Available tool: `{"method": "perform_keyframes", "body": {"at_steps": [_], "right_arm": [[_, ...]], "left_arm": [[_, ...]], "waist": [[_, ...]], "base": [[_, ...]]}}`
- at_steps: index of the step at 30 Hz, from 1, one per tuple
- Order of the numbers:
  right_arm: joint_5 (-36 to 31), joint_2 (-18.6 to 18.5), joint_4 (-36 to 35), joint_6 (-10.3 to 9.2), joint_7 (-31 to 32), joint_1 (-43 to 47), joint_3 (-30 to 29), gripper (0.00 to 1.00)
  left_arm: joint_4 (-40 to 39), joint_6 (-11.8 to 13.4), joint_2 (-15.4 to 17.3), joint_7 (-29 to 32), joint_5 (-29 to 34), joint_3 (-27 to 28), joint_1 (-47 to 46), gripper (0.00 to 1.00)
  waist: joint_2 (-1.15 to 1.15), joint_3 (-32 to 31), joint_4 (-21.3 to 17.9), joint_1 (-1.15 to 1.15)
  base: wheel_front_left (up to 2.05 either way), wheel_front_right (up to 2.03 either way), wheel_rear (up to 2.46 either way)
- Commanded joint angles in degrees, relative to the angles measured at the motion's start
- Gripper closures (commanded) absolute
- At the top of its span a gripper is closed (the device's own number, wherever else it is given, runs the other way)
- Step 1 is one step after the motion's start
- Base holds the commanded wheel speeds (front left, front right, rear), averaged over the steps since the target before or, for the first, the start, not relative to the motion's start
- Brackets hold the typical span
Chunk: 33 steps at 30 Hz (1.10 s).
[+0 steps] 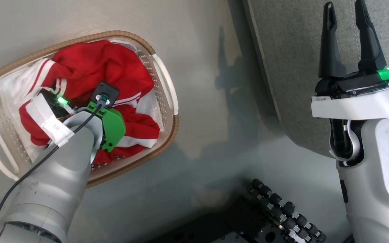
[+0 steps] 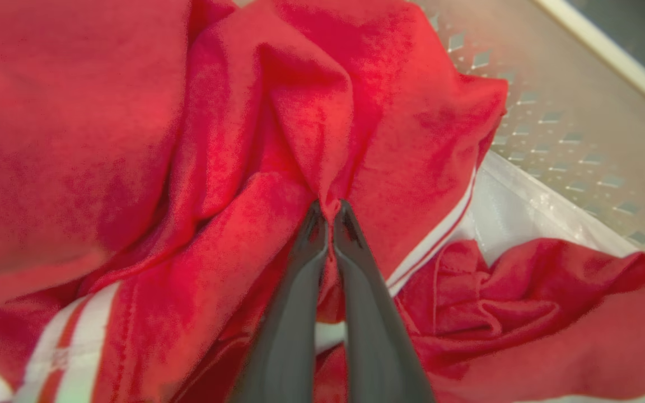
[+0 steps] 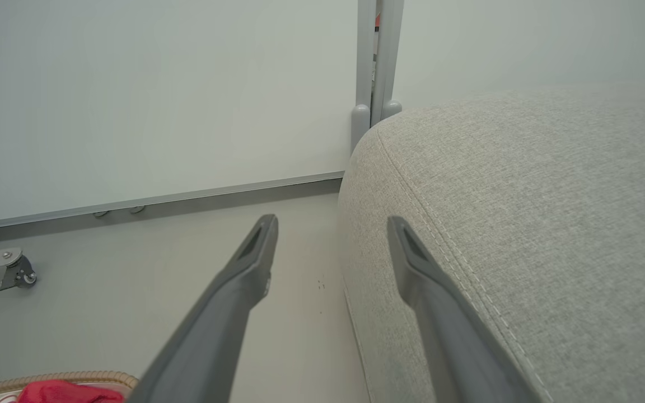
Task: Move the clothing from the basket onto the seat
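The left hand (image 2: 328, 215) is down in the basket (image 1: 175, 126), its two dark fingers pressed together on a pinched fold of the red clothing (image 1: 103, 64). The clothing lies heaped inside against the perforated wall and the white liner (image 2: 513, 207). The basket stands on the pale floor (image 1: 208, 67), apart from the grey seat (image 1: 292, 60), with a strip of bare floor between them. The right hand (image 1: 345, 20) hovers over the seat's rounded edge, fingers apart and holding nothing. Beyond the seat stands a pale wall panel (image 3: 160, 101), and a small caster (image 3: 17, 273) is across the floor to the left; the robot's roller wheel (image 1: 282, 212) sits near the basket.
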Motion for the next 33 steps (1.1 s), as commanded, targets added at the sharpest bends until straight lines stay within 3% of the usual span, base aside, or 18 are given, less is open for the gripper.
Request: {"method": "perform_keyframes", "body": {"at_steps": [1,9,16,24,33], "right_arm": [[-0.54,-0.13,0.39,-0.04,-0.28,0.01,-0.39,0.0],[-3.95,-0.17,2.62,-0.04,-0.28,2.44,-1.72,0.0],[-7.83,-0.2,5.56,-0.05,-0.28,7.04,-3.61,0.0],[-10.35,-0.21,9.07,-0.05,-0.28,13.88,-4.09,0.0],[-11.39,-0.21,11.65,-0.05,-0.28,20.54,-3.31,0.0]], "left_arm": [[0.13,-0.06,-0.33,-0.7,-0.39,-0.07,-0.39,1.0],[-2.94,-1.75,-2.85,-3.64,-2.57,-0.22,2.15,1.0],[-12.1,-3.01,-3.8,-4.1,-4.34,-0.64,6.0,1.0],[-25.47,-3.62,-1.44,-4.08,-5.63,-1.74,10.99,1.0],[-32.5,-3.75,0.74,-3.86,-8.77,-5.88,9.93,1.0]], "waist": [[0.0,-1.31,1.23,0.0],[0.0,-8.97,6.2,0.0],[0.0,-19.92,11.55,0.0],[0.0,-32.76,15.98,0.0],[0.0,-44.54,18.25,0.0]], "base": [[0.0,0.0,0.0],[0.0,0.0,0.0],[0.0,0.0,0.0],[0.0,0.0,0.0],[0.0,0.0,0.0]]}}
